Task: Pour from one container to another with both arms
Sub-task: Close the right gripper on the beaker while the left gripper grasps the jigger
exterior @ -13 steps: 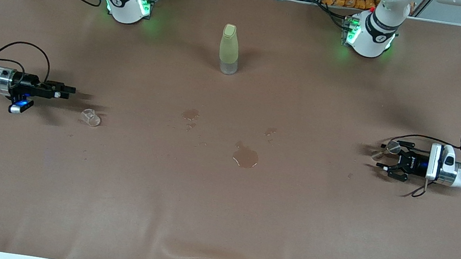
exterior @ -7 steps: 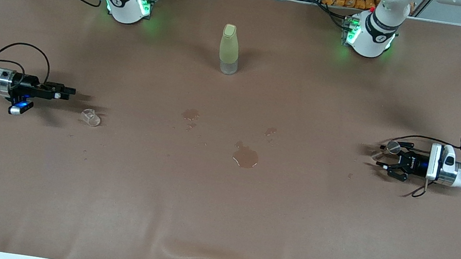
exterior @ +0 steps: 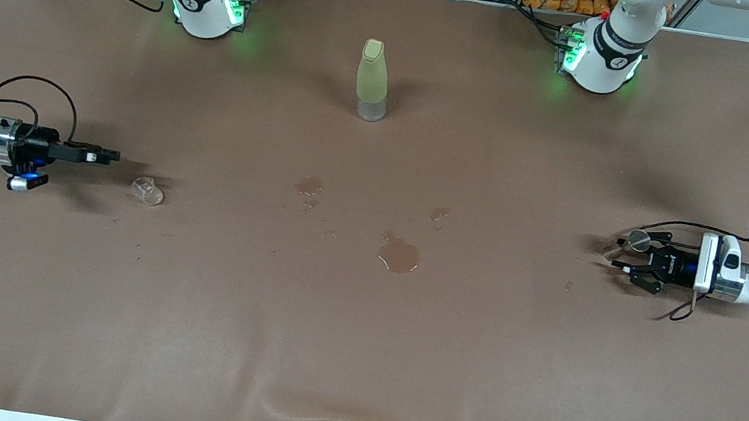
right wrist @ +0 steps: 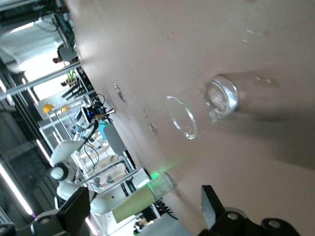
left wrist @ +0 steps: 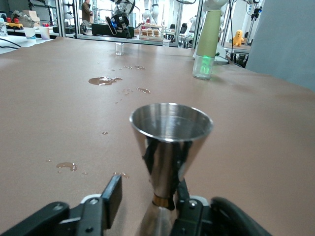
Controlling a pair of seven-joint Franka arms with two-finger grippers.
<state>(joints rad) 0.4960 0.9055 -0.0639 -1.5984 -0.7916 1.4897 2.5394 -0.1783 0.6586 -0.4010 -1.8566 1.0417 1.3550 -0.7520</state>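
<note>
Clear cup (exterior: 147,191) on the desk (exterior: 355,341) toward the right arm's end, jigger (exterior: 625,246) toward the left arm's end, bottle (exterior: 372,80) between them, farther from the front camera

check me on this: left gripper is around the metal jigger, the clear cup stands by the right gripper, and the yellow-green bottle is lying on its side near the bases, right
Not quite: the yellow-green bottle stands upright, as the front view shows. The rest holds: the left gripper is around the metal jigger, and the clear cup stands by the right gripper.
</note>
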